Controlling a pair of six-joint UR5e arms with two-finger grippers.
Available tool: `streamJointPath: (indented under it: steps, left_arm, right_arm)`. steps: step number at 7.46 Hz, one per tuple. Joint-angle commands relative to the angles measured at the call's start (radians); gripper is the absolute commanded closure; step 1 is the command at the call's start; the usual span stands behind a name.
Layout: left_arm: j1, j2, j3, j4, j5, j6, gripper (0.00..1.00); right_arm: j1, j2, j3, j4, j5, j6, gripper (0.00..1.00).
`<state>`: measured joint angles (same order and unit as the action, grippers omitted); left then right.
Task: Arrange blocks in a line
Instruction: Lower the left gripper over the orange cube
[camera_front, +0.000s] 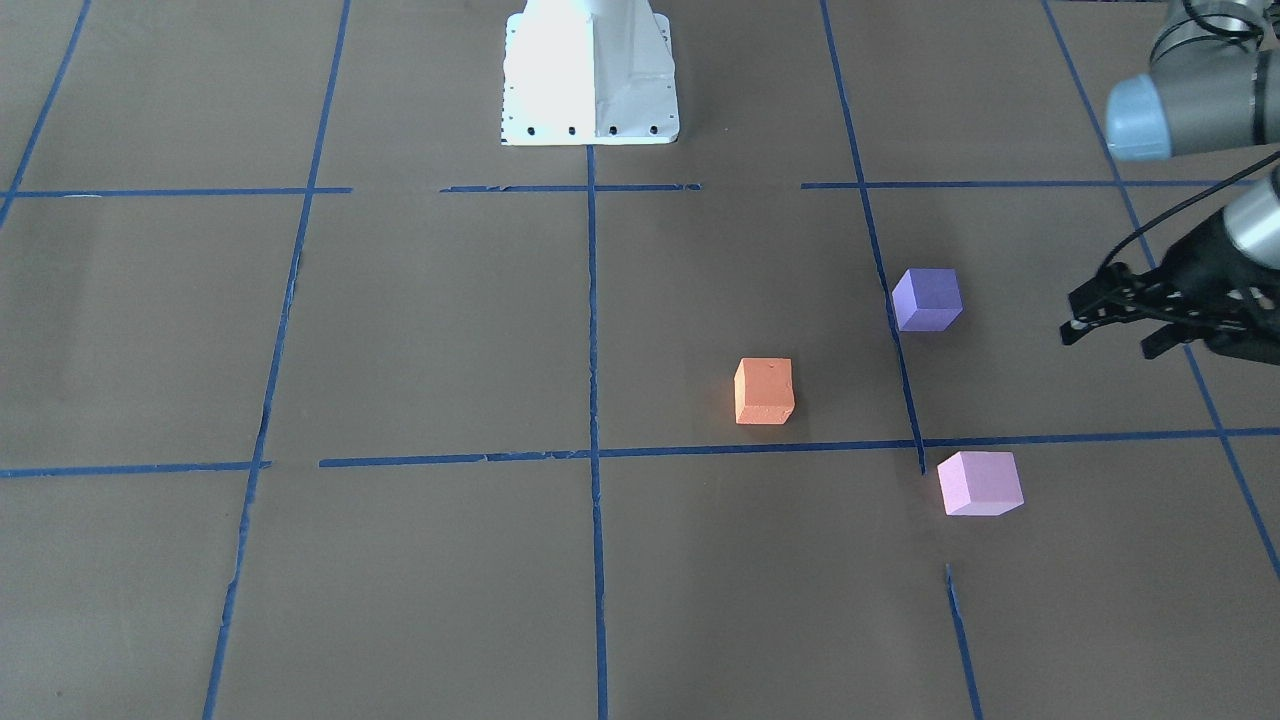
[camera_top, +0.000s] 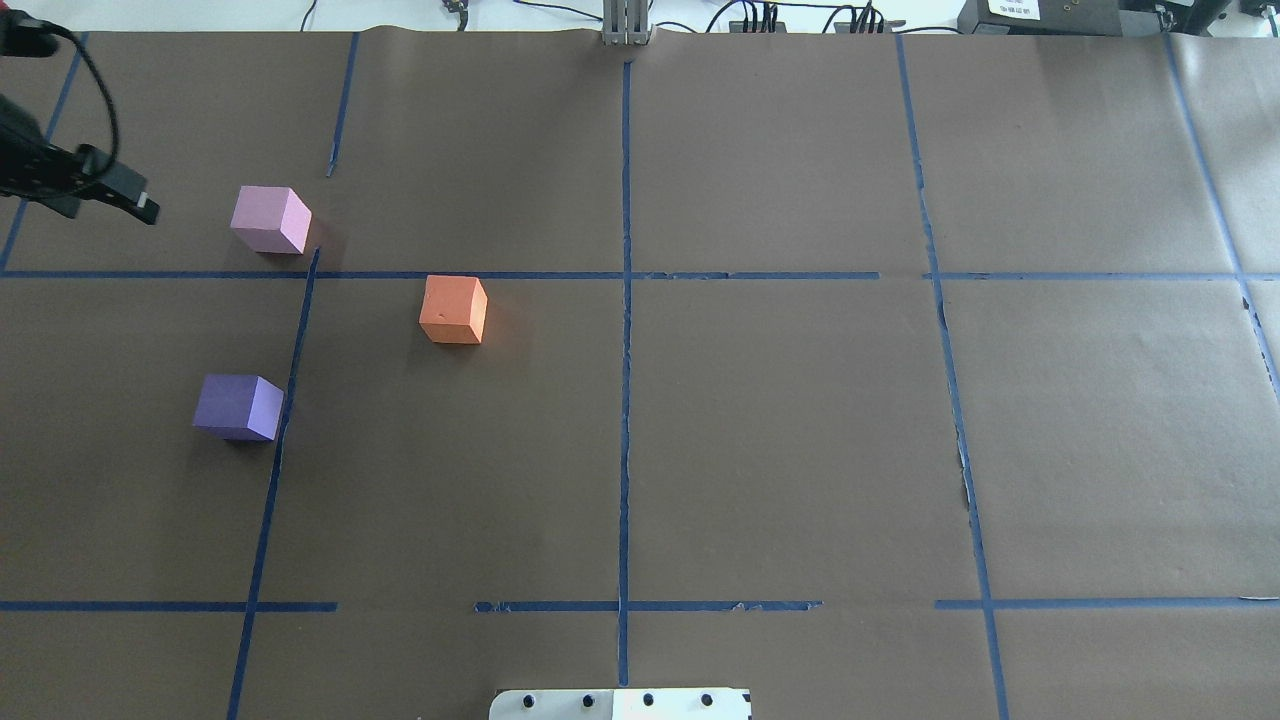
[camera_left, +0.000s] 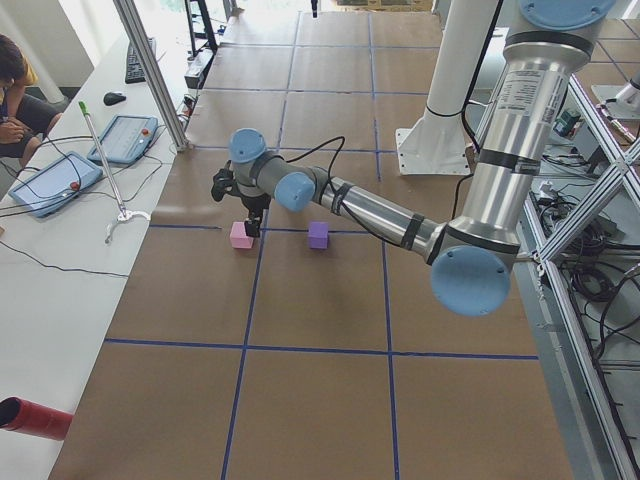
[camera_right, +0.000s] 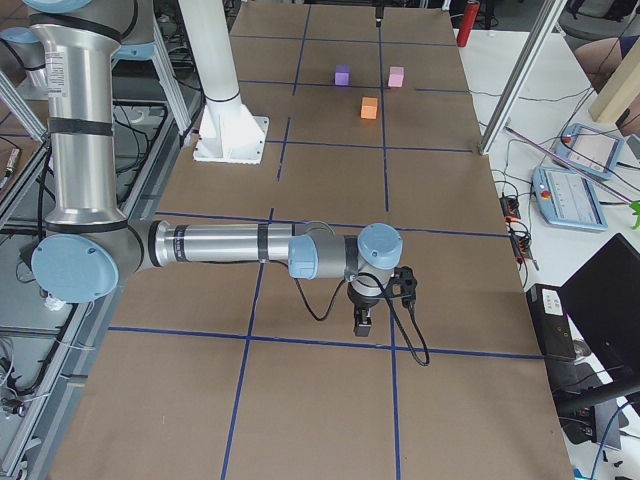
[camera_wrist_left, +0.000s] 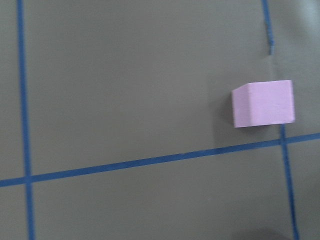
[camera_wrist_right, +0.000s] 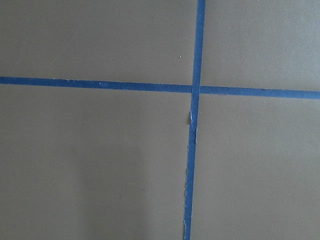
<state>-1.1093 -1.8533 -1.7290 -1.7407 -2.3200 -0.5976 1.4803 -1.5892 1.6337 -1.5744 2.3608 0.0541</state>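
Your left gripper (camera_front: 1108, 342), fingers apart and empty, hangs over the desk (camera_top: 780, 450) by its far-left corner, near the pink block (camera_front: 980, 483). The purple block (camera_front: 927, 299) and orange block (camera_front: 764, 391) lie close by. Right gripper (camera_right: 365, 322): open and empty.

Three small matte foam cubes standing apart on brown paper (camera_top: 780, 430): pale pink cube (camera_top: 270, 219) farthest, orange cube (camera_top: 454, 309) rightmost, dark violet cube (camera_top: 238, 407) nearest.

Three blocks (camera_top: 454, 310) — loose triangle on table (camera_top: 800, 450), left half
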Motion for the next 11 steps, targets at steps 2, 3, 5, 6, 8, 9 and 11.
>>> streamJointPath:
  steps: [2, 3, 5, 6, 8, 9, 11]
  left_arm:
    - [0.317, -0.197, 0.047, -0.002, 0.187, -0.26, 0.0]
    - [0.36, -0.249, 0.08, 0.0, 0.273, -0.263, 0.0]
    - [0.37, -0.293, 0.127, 0.0, 0.271, -0.318, 0.0]
    - [0.37, -0.293, 0.126, -0.002, 0.275, -0.414, 0.0]
    - [0.373, -0.294, 0.146, 0.0, 0.283, -0.426, 0.0]
    - [0.374, -0.303, 0.163, -0.002, 0.283, -0.426, 0.0]
    - [0.384, -0.319, 0.19, -0.008, 0.283, -0.424, 0.0]
  right_arm:
    - [0.0, 0.0, 0.0, -0.001, 0.0, 0.0, 0.0]
    - [0.0, 0.0, 0.0, 0.001, 0.0, 0.0, 0.0]
    - [0.0, 0.0, 0.0, 0.001, 0.0, 0.0, 0.0]
    - [0.0, 0.0, 0.0, -0.001, 0.0, 0.001, 0.0]
    - [0.0, 0.0, 0.0, 0.001, 0.0, 0.0, 0.0]
    - [0.0, 0.0, 0.0, 0.001, 0.0, 0.0, 0.0]
    - [0.0, 0.0, 0.0, 0.001, 0.0, 0.0, 0.0]
